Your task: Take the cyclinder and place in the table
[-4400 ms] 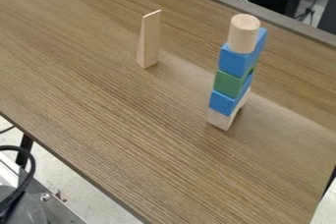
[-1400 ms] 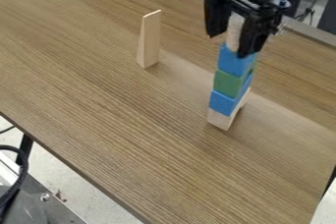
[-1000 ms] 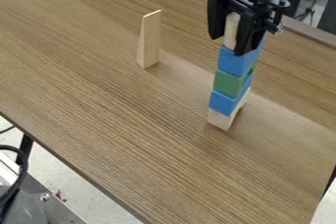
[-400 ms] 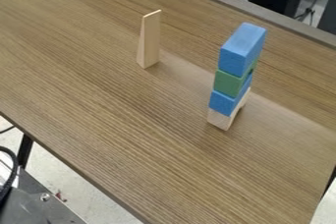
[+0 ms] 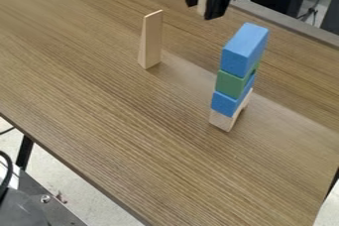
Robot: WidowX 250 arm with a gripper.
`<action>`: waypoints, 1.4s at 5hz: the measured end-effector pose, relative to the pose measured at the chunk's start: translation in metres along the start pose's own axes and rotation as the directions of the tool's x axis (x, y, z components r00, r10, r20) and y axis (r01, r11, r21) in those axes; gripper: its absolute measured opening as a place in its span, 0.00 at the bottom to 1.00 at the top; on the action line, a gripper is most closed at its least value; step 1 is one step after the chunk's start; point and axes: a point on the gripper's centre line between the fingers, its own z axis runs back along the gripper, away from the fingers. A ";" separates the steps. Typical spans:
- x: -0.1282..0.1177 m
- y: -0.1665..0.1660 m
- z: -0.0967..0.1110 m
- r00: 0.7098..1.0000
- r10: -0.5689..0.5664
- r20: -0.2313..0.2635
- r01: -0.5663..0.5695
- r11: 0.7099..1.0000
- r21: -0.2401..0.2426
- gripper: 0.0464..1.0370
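The black gripper (image 5: 206, 7) hangs at the top of the view, up and to the left of the block stack. It is shut on the pale wooden cylinder (image 5: 203, 1), part of which shows between its two fingers. The cylinder is held upright, above the far part of the brown wooden table (image 5: 119, 121), apart from the stack.
A stack stands right of centre: a large blue block (image 5: 246, 49) on top, then a green block (image 5: 230, 84), a smaller blue block (image 5: 225, 103) and a pale wooden base (image 5: 222, 120). Left of it stands a tall pale wedge (image 5: 151, 40).
The gripper closed around the cylinder, lifted it off the stack and moved up and left. Since the last earlier frame it has come lower and slightly left. The stack below stayed put.
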 end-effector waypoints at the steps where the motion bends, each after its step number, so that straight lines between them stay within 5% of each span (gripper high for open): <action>1: 0.007 0.004 -0.017 0.999 -0.017 -0.028 0.017 1.000 0.002 0.52; 2: 0.009 0.009 -0.031 0.999 -0.012 -0.047 0.013 1.000 0.008 0.52; 4: 0.024 0.025 -0.054 0.999 0.012 0.035 -0.014 0.998 0.063 0.52; 6: 0.034 0.033 -0.086 1.000 -0.004 0.022 0.002 0.996 0.086 0.52; 7: 0.036 0.032 -0.086 0.999 0.001 0.035 -0.004 0.997 0.072 0.60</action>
